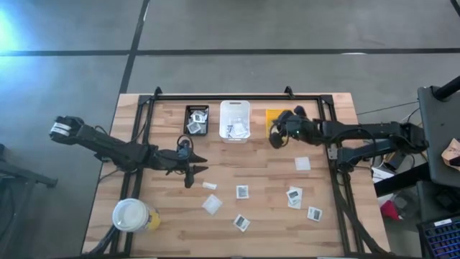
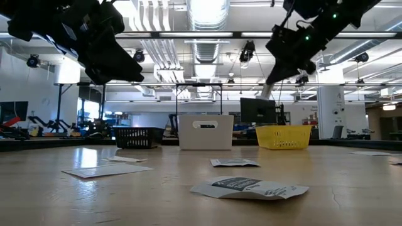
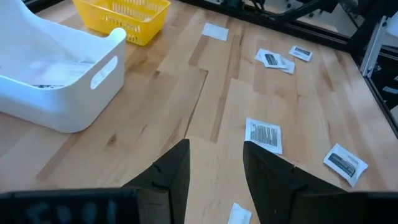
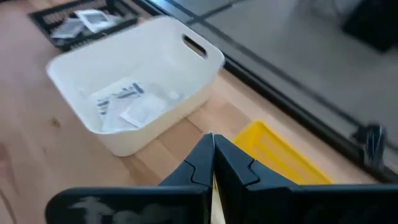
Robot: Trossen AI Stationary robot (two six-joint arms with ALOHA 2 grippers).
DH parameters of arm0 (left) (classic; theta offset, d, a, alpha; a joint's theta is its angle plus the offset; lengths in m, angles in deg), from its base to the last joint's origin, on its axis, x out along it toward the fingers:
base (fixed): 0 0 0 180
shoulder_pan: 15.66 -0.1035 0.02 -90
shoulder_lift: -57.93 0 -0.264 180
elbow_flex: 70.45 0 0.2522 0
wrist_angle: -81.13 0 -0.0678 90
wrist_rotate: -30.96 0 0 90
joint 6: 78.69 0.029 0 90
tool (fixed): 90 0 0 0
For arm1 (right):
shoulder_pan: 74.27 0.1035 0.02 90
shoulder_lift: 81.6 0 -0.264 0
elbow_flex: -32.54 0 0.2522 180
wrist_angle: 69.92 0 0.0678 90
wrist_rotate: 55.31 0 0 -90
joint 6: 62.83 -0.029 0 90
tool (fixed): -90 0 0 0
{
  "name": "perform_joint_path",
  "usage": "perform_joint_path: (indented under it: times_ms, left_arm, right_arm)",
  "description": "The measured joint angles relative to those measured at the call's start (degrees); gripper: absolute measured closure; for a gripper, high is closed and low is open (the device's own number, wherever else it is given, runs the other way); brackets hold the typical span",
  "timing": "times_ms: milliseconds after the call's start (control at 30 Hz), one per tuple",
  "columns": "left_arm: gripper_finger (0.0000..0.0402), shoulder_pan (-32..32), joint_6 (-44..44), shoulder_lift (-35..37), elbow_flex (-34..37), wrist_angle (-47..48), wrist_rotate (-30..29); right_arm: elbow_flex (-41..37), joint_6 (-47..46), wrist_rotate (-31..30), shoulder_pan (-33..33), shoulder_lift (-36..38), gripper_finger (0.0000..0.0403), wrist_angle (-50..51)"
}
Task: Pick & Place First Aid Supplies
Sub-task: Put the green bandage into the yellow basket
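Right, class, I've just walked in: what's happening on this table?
A two-armed robot is sorting first-aid packets into bins. The right gripper, shut, hangs over the yellow bin. The left gripper, open and empty, hovers mid-table. The white bin and black bin already hold some packets; several still lie loose.

We cannot read the print on any packet [image 1: 242,191]; the dark patches are too small. The black bin [image 1: 197,120] holds packets, their count unclear. The yellow bin [image 1: 273,117] is partly covered by the right gripper [image 1: 274,139] in the high view, so we cannot see its contents. The right wrist view cuts the yellow bin at the frame's lower edge. The left wrist view cuts the white bin [image 3: 56,74] at the left edge. In the low view both arms run off the top.
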Motion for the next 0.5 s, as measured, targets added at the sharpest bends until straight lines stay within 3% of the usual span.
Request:
perform_joint_path:
  times_ms: [500]
  left_arm:
    - [0.0259, 0.0, -1.6, 0.0, 0.0, -0.1, 0.0]
  right_arm:
    - [-1.1, -6.8, 19.1, -13.2, -3.7, 0.0394, 0.6]
